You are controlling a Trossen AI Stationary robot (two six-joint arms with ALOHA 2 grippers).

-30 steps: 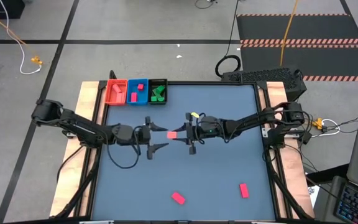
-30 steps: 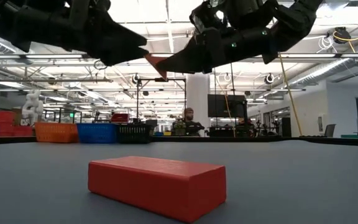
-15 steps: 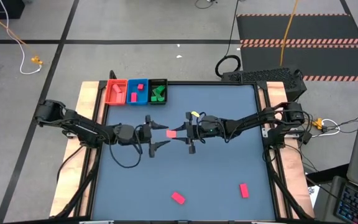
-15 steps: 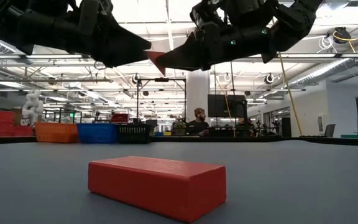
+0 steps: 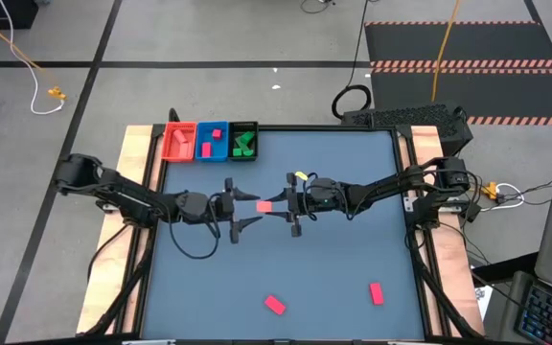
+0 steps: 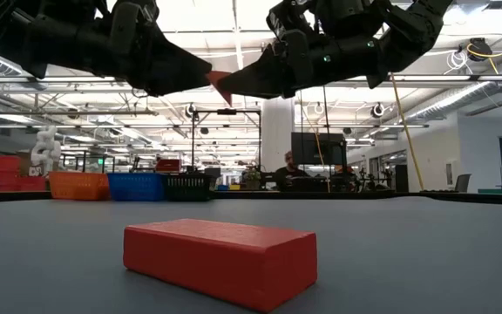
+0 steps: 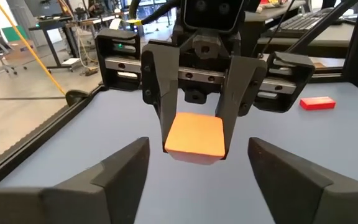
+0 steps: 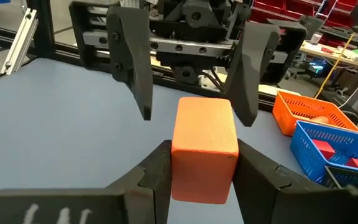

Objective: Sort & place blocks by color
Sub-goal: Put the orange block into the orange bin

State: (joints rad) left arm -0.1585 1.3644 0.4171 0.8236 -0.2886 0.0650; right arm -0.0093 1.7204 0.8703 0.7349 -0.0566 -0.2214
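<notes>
Right gripper (image 5: pixel 278 205): held a small salmon-orange solid block (image 5: pixel 264 205) mid-air.
Left gripper (image 5: pixel 241 210): fingers spread wide around that block.

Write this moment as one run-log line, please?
phase: handover above table | right gripper: shut on orange block | left gripper: open, either side of block | loose: two red blocks near front edge

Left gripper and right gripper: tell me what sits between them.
An orange block, held in the right gripper. The left gripper faces it, fingers open on either side and clear of it, as the left wrist view shows.
</notes>
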